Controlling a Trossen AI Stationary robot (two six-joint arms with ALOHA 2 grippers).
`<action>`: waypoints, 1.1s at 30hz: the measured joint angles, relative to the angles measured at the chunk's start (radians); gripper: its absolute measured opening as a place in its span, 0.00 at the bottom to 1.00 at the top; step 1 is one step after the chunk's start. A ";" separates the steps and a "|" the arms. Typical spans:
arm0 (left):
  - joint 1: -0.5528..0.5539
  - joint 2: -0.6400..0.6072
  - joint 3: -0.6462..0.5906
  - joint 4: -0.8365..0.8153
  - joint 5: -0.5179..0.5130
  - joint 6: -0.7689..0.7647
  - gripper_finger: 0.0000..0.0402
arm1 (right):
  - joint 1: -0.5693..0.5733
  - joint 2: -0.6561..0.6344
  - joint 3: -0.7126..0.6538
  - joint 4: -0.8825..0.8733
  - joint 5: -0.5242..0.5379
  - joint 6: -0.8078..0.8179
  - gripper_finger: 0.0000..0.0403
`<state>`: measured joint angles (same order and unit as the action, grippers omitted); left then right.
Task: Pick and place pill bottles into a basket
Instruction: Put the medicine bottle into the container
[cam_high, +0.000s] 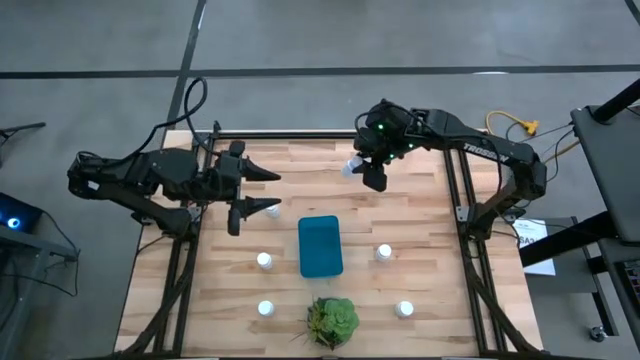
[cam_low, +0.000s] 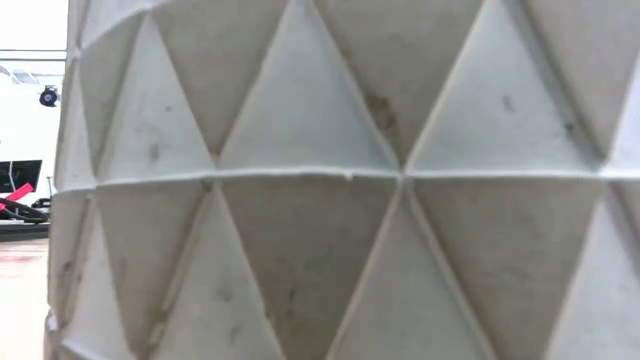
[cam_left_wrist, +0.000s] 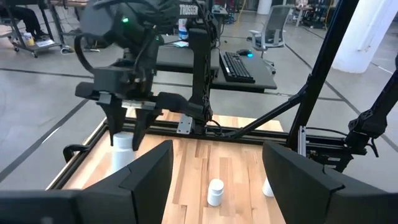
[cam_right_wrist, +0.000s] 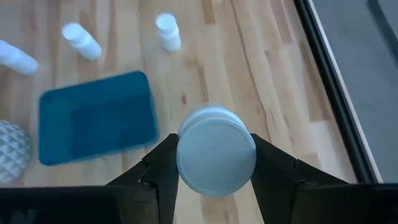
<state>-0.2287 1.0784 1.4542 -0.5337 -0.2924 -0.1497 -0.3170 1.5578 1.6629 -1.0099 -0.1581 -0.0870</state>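
Right gripper (cam_right_wrist: 214, 163) clamped on a white pill bottle (cam_right_wrist: 216, 152) above the wooden table's (cam_high: 420, 215) far side.

The teal basket (cam_high: 320, 246) lies mid-table with nothing in it; five more bottles stand around it (one (cam_high: 384, 253) just beside its right edge). The left gripper (cam_high: 243, 190) hovers left of the basket, its fingers spread apart. A green plant (cam_high: 333, 320) sits near the front edge.

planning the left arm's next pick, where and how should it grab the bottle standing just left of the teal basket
Grip the pill bottle across its round white body just under the cap, coming straight down from above. It stands upright with bare wood all round, and the basket sits clear beside it. The left gripper is open, waiting above the table's left side.
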 joint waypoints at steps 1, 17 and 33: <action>0.000 -0.003 0.000 0.001 0.000 0.000 0.57 | 0.009 0.000 0.009 -0.001 0.000 0.008 0.37; 0.000 -0.030 0.000 0.000 -0.064 0.000 0.57 | 0.211 0.002 0.080 -0.003 0.080 0.105 0.37; 0.000 -0.030 0.000 0.000 -0.065 0.000 0.57 | 0.305 0.196 0.100 -0.005 0.081 0.095 0.37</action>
<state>-0.2283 1.0481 1.4544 -0.5334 -0.3576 -0.1497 -0.0124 1.7541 1.7629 -1.0149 -0.0767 0.0081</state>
